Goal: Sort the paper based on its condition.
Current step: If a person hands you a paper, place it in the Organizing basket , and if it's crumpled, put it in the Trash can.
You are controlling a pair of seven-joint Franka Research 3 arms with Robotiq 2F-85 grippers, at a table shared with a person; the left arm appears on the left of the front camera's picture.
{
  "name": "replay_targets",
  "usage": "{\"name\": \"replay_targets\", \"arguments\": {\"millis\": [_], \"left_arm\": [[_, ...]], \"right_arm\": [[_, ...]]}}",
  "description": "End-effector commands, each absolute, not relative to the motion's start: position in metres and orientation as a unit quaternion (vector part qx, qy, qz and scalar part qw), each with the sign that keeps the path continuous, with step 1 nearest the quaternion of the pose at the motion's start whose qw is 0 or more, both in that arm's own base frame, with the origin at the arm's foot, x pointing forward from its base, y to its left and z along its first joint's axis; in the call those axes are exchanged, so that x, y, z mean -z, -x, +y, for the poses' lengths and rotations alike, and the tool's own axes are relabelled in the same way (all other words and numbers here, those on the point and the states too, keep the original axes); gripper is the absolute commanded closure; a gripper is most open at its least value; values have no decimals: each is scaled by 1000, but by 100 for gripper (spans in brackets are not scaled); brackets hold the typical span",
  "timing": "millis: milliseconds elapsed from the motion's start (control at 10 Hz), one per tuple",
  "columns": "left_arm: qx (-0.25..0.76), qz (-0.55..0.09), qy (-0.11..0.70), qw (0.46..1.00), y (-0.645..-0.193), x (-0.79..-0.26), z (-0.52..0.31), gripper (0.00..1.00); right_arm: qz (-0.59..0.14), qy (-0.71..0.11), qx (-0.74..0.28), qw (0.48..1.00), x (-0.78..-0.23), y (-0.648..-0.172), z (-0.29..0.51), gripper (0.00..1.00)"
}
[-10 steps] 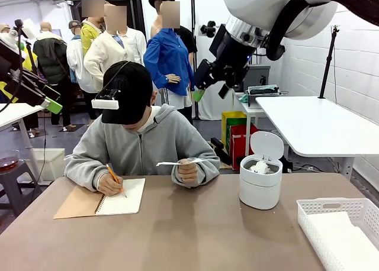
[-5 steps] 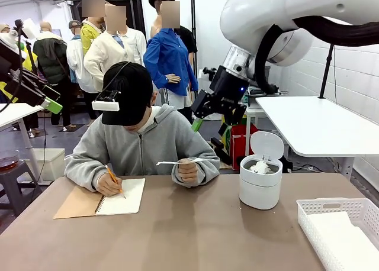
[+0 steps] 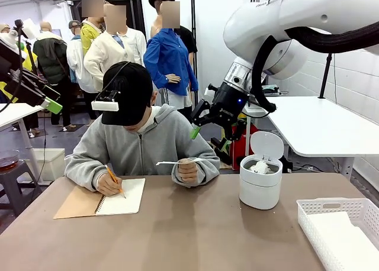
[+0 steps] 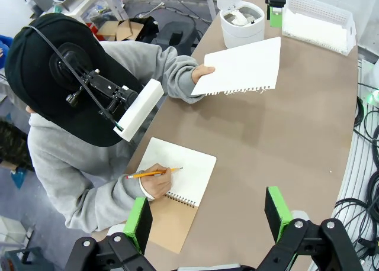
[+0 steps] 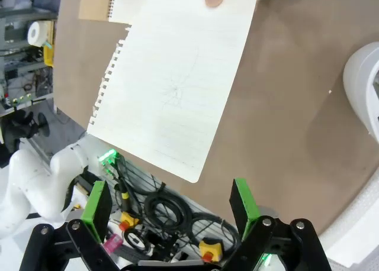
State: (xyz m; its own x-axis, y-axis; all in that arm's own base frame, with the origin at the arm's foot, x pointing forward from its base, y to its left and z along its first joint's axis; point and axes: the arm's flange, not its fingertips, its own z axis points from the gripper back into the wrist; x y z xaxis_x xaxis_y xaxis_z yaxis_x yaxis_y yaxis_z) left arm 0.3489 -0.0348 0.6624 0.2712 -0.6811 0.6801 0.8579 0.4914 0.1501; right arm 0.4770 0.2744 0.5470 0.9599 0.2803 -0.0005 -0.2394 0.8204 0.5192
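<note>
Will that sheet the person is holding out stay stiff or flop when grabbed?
Likely very light and floppy: the sheet looks thin, held at one edge by the person's hand. It lies nearly flat now, so sag may be mild. Its ragged edge might rip if pinched.

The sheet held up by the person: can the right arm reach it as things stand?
Probably yes. The right pincer is open and points at the sheet with nothing between them; the person's hand grips only one edge.
</note>
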Motion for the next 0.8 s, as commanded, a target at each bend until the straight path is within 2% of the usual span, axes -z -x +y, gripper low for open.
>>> {"name": "replay_targets", "arguments": {"millis": [0, 400, 700], "left_arm": [[492, -356, 134, 783, -348, -660, -33, 0], [492, -356, 134, 783, -348, -660, -33, 0], [492, -356, 134, 783, -348, -660, -33, 0]], "right_arm": [[27, -264, -156, 951, -553, -474, 275, 0], [32, -266, -146, 952, -553, -474, 277, 0], [81, -324, -134, 933, -531, -478, 282, 0]]}}
